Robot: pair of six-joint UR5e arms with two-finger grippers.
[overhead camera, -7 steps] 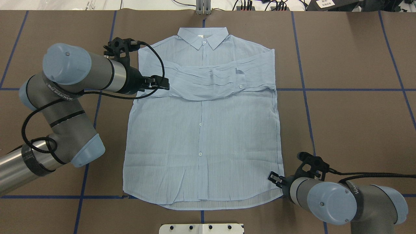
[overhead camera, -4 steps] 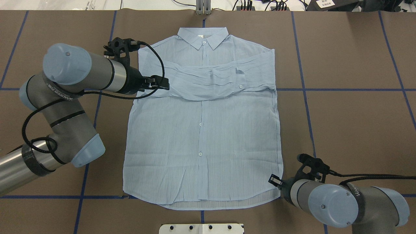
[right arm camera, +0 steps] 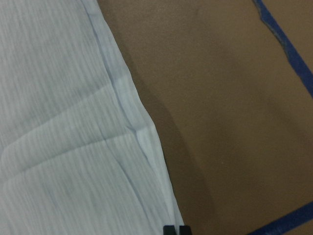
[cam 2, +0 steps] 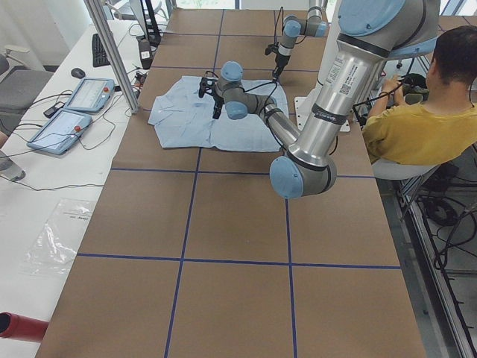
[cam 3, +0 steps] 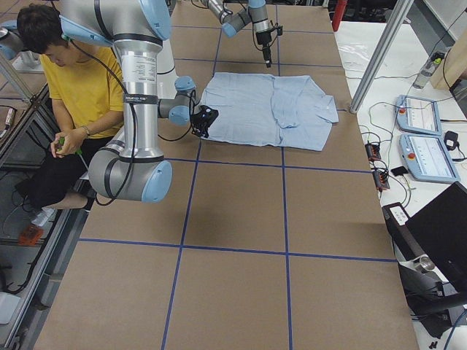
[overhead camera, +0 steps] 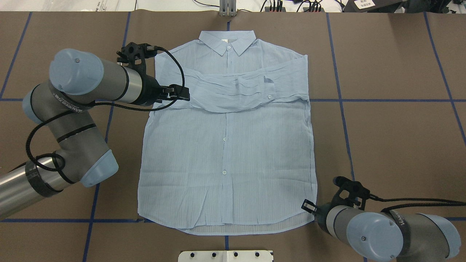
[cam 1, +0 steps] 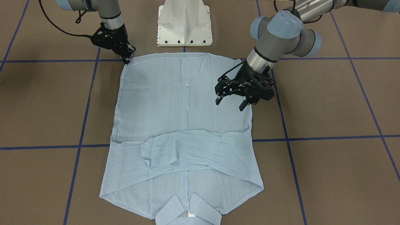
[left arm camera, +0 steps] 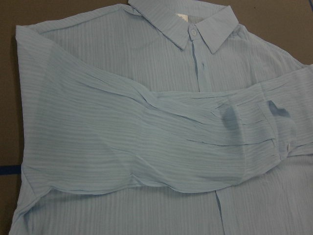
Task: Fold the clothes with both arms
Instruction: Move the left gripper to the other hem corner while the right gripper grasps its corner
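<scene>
The shirt (overhead camera: 225,156) lies flat mid-frame on the table (overhead camera: 393,138), sleeves (overhead camera: 233,91) crossed over the chest. My left hand (cam 1: 230,104) hangs spread above its side edge. My right hand (cam 1: 127,57) sits at its upper-left corner in the front view, tips nearly closed; whether on cloth I cannot tell. Next, I judge, both need edge grips for a lengthwise fold. Brown table shows wide on either side.
</scene>
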